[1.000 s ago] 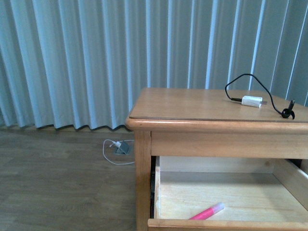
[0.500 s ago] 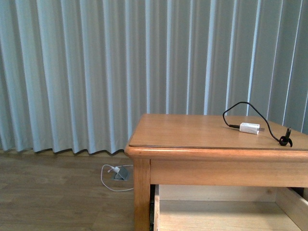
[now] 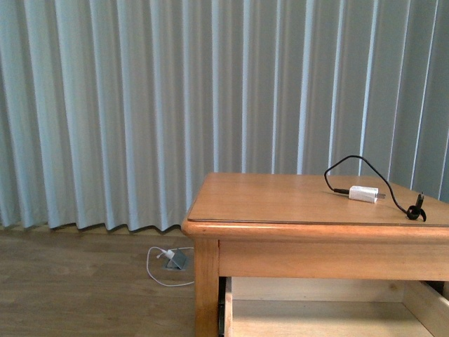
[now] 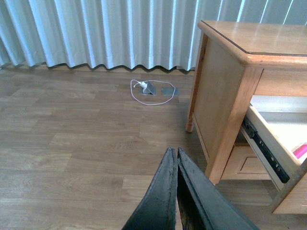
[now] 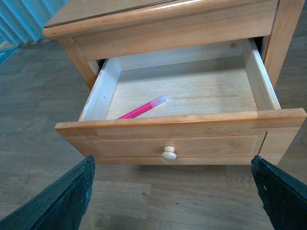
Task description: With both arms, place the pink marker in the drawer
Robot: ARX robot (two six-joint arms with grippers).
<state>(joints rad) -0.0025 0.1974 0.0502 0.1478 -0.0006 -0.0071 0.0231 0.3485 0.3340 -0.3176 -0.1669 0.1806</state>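
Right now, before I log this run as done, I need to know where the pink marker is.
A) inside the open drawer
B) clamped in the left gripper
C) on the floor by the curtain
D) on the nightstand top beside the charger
A: the right wrist view shows the pink marker lying loose on the bottom of the pulled-out drawer, with nothing gripping it.

A home bedroom: wooden nightstand point(image 3: 280, 203), long curtains point(image 3: 140, 105), wood-plank floor point(image 4: 72, 143).
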